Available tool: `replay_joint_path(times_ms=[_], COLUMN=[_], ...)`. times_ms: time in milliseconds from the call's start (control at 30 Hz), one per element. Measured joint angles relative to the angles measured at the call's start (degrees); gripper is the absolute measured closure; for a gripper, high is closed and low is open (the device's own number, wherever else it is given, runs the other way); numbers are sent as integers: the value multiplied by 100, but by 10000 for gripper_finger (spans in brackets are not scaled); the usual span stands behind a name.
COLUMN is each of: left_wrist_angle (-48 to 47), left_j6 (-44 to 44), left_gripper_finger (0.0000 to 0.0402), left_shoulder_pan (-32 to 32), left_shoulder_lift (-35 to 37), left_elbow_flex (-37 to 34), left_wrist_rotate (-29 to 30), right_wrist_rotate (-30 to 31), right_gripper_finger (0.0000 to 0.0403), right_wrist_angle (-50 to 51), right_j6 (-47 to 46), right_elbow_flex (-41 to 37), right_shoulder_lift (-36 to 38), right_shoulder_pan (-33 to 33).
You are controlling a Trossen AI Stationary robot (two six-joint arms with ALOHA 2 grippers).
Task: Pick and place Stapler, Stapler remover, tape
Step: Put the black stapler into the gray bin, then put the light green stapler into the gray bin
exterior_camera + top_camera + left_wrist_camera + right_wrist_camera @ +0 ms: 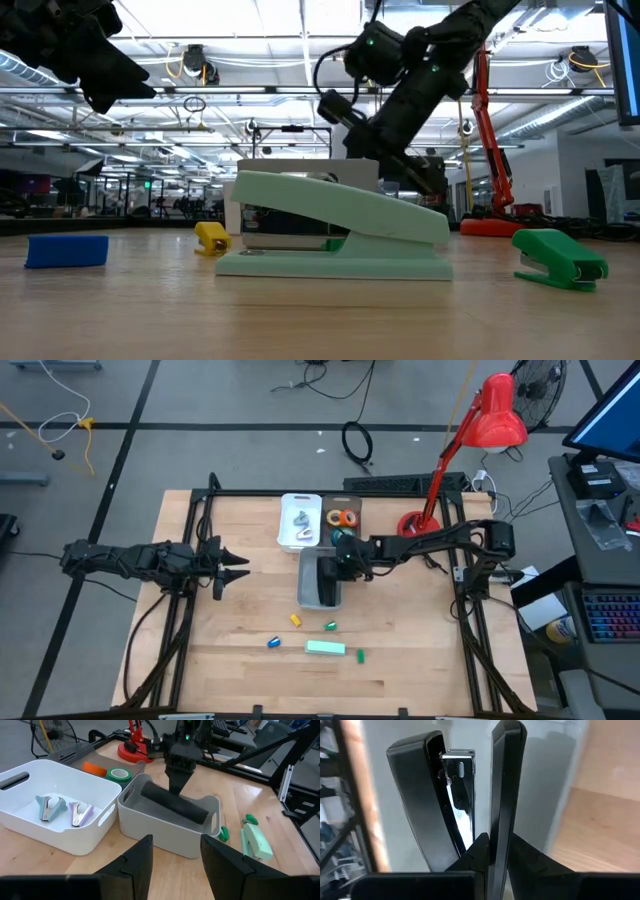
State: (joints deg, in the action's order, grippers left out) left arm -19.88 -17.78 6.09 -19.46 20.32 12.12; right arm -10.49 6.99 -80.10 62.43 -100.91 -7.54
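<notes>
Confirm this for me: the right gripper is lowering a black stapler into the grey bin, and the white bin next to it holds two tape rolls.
One thing is wrong. The white bin holds two staple removers, not tape rolls; the left wrist view shows it. The orange and green tape rolls sit in the dark tray behind. The rest holds: the right gripper has the black stapler in the grey bin.

**No Legible Markings on Workbench**

No readable text, label, brand, number or sign appears in any view; the mint stapler (340, 225), the black stapler (427, 795) and the white bin (60, 815) show only plain, unmarked surfaces.
</notes>
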Motion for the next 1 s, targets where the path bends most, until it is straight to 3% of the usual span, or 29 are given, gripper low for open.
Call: replay_joint_path(times_ms=[267,533,1000], left_wrist_angle=[-2,-2,-3], left_j6=[4,4,4], left_gripper_finger=[236,236,236], left_shoulder_pan=[0,0,0], left_shoulder_lift=[0,-2,-2], left_elbow_flex=[0,0,0], left_wrist_rotate=[0,0,0], right_wrist_rotate=[-20,-28,-31], right_gripper_finger=[367,312,350], right_wrist_angle=[21,143,-121], right_j6=[-52,-176,-29], right_elbow_flex=[-4,-4,-4], right_shoulder_lift=[-5,6,175], right_shoulder_pan=[-34,-78,-78])
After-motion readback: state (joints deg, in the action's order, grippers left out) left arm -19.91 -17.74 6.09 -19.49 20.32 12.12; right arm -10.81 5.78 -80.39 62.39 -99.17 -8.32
